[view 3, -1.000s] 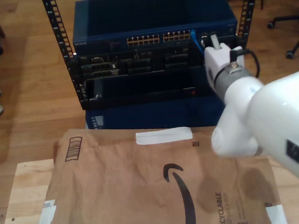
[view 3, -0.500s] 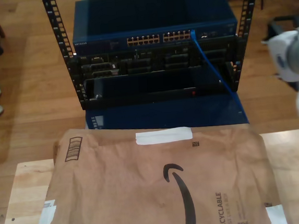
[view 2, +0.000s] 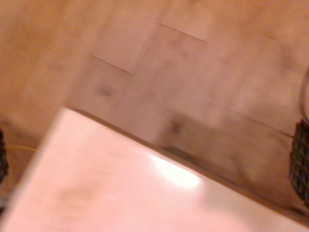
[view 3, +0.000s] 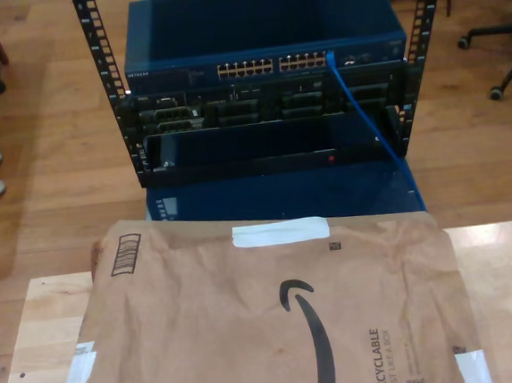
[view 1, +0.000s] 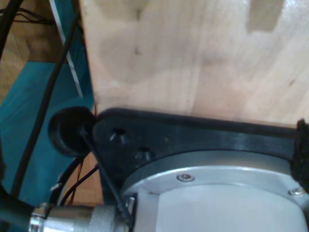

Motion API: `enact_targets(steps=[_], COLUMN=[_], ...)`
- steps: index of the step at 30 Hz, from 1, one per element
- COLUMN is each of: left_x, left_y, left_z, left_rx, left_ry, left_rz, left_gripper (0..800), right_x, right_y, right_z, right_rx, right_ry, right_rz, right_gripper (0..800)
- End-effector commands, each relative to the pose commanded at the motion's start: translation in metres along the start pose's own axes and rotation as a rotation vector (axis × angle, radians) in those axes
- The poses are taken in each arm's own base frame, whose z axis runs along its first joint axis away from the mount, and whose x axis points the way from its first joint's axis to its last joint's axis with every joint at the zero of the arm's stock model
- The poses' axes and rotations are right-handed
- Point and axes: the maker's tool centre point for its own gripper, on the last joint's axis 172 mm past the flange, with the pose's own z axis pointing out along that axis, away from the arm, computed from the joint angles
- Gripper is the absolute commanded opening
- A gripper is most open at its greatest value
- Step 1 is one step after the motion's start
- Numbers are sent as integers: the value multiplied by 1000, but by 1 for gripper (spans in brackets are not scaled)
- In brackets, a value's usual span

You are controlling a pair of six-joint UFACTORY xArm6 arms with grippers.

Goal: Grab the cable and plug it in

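The cable (view 3: 368, 114) is seen plugged at one end into the rightmost port of the blue network switch (view 3: 265, 43), mounted in a black rack (view 3: 102, 70), from which it hangs slanting down toward the exterior view's right, behind the brown paper mailer (view 3: 276, 320) lying on the wooden table (view 3: 39, 322). Both my first gripper and my second gripper are spread. A wooden surface (view 1: 193, 58) beside a black mounting plate (view 1: 193, 140) is shown in the first wrist view, and blurred wood flooring (view 2: 193, 72) in the second.

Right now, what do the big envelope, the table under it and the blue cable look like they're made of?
Envelope: brown kraft paper, matte, creased, printed black, white tape strip.
Table: pale wood, visible grain, smooth, probably unpainted.
Cable: bright blue plastic jacket, likely, slightly glossy; it runs from the switch port down the rack.
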Motion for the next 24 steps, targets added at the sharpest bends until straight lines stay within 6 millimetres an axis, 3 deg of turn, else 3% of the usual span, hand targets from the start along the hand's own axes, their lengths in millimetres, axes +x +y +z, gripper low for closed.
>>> enact_targets(steps=[2,5,8,11,13,17,24], left_x=[0,0,0,0,0,0,0], left_y=[0,0,0,0,0,0,0], left_z=[0,0,0,0,0,0,0], left_rx=[0,0,0,0,0,0,0], left_ry=[0,0,0,0,0,0,0], left_rz=[0,0,0,0,0,0,0], left_gripper=[800,800,800,800,800,800,800], right_x=[-18,-42,-64,-86,-105,-163,-215], right_y=[56,117,166,201,219,233,245], right_z=[1,6,18,28,35,62,83], right_rx=[-104,-173,-192,-202,-207,-216,-208], right_ry=[-95,-202,-260,-314,-351,-472,-594], right_rz=[5,-48,-59,-49,-7,44,128], right_gripper=[797,797,797,797,797,797,797])
